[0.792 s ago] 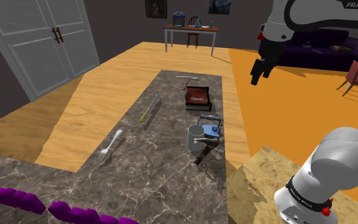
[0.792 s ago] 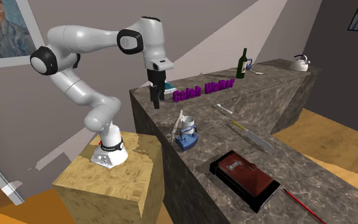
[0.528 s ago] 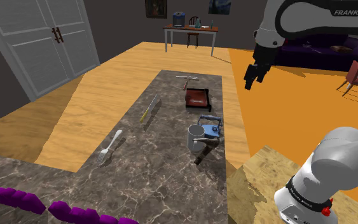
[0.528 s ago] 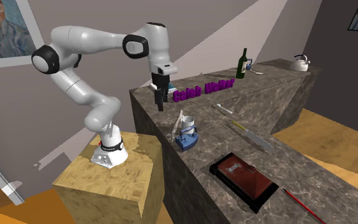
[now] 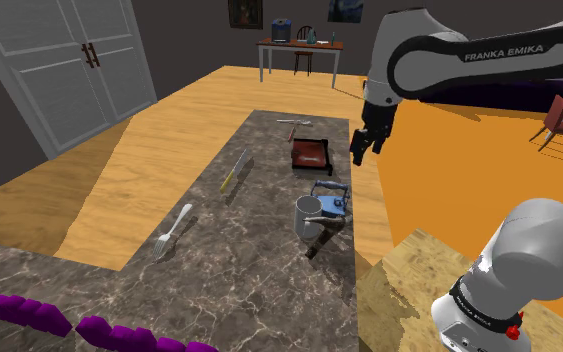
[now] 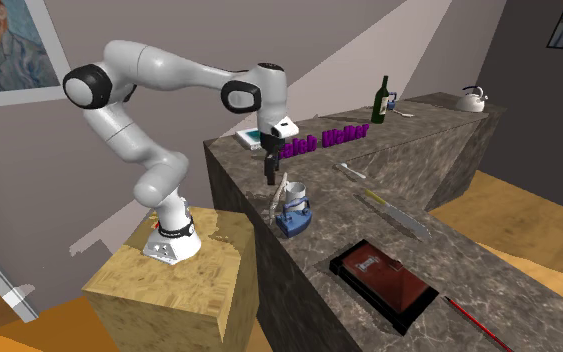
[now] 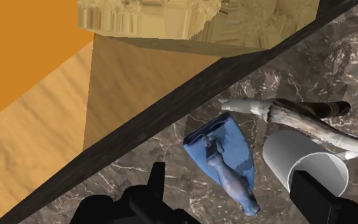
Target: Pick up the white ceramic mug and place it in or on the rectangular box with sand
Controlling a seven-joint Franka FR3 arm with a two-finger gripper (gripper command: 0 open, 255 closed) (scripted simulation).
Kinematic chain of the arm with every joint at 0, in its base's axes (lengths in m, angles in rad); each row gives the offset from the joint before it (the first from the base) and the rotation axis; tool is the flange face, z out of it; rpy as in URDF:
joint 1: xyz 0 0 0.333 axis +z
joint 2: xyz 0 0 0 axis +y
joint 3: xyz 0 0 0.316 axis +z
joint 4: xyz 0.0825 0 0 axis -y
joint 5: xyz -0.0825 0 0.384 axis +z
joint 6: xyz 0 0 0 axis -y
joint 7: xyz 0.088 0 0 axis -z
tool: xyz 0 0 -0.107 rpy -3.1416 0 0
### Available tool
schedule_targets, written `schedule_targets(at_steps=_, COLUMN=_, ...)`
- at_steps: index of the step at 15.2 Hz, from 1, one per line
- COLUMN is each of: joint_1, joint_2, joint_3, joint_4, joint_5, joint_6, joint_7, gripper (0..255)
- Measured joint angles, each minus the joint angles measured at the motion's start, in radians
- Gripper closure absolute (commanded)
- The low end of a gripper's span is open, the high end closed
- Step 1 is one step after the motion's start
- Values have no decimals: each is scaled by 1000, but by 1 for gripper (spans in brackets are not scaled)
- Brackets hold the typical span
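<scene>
Jaws: your gripper [image 7: 233, 191] has its two fingers [image 7: 155, 184] spread wide with nothing clasped. It hangs above the marble counter [image 5: 259, 270] near its edge, touching nothing.
Below the gap: a blue object [image 7: 225, 156] lies flat on the counter under the space between the fingers.
Mug: the white mug [image 7: 301, 162] you want stands upright with its mouth up, just beside the blue object. It sits off centre, below one finger rather than between the two, and apart from that finger.
Past the mug: a pale tool [image 7: 298, 114] with a dark handle lies close against the mug's far side. You can't tell whether they touch.
Box: the dark rectangular box [image 5: 309, 154] with its reddish-brown fill lies flat farther along the counter, well apart from the jaws and from the mug.
Farthest: a fork [image 5: 174, 232] lies across the counter, well away from the jaws.
</scene>
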Motion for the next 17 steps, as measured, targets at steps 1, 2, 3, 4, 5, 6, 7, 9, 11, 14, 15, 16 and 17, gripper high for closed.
schedule_targets(at_steps=1, joint_1=6, joint_2=26, joint_3=8, joint_4=1, joint_5=8, joint_6=20, joint_7=10, gripper=0)
schedule_targets(at_steps=2, joint_1=12, joint_2=45, joint_3=17, joint_4=-7, joint_5=17, joint_6=44, joint_7=19, gripper=0)
schedule_targets(at_steps=3, joint_1=17, joint_2=76, joint_3=24, joint_4=-15, joint_5=23, joint_6=78, joint_7=27, gripper=0)
schedule_targets(at_steps=4, joint_1=25, joint_2=104, joint_3=36, joint_4=-19, joint_5=33, joint_6=106, joint_7=40, gripper=0)
schedule_targets(at_steps=5, joint_1=33, joint_2=128, joint_3=46, joint_4=-21, joint_5=41, joint_6=127, joint_7=53, gripper=0)
schedule_targets(at_steps=6, joint_1=38, joint_2=156, joint_3=54, joint_4=-10, joint_5=48, joint_6=142, joint_7=60, gripper=0)
schedule_targets(at_steps=7, joint_1=44, joint_2=185, joint_3=62, joint_4=-12, joint_5=54, joint_6=169, joint_7=69, gripper=0)
schedule_targets(at_steps=9, joint_1=57, joint_2=254, joint_3=83, joint_4=2, joint_5=67, joint_6=216, joint_7=94, gripper=0)
schedule_targets(at_steps=11, joint_1=67, joint_2=314, joint_3=98, joint_4=14, joint_5=77, joint_6=259, joint_7=109, gripper=0)
schedule_targets(at_steps=14, joint_1=81, joint_2=380, joint_3=118, joint_4=23, joint_5=87, joint_6=309, joint_7=132, gripper=0)
schedule_targets(at_steps=15, joint_1=81, joint_2=393, joint_3=120, joint_4=22, joint_5=86, joint_6=323, joint_7=134, gripper=0)
schedule_targets(at_steps=16, joint_1=82, joint_2=404, joint_3=121, joint_4=17, joint_5=86, joint_6=338, joint_7=135, gripper=0)
schedule_targets(at_steps=17, joint_1=82, joint_2=412, joint_3=122, joint_4=12, joint_5=86, joint_6=353, joint_7=136, gripper=0)
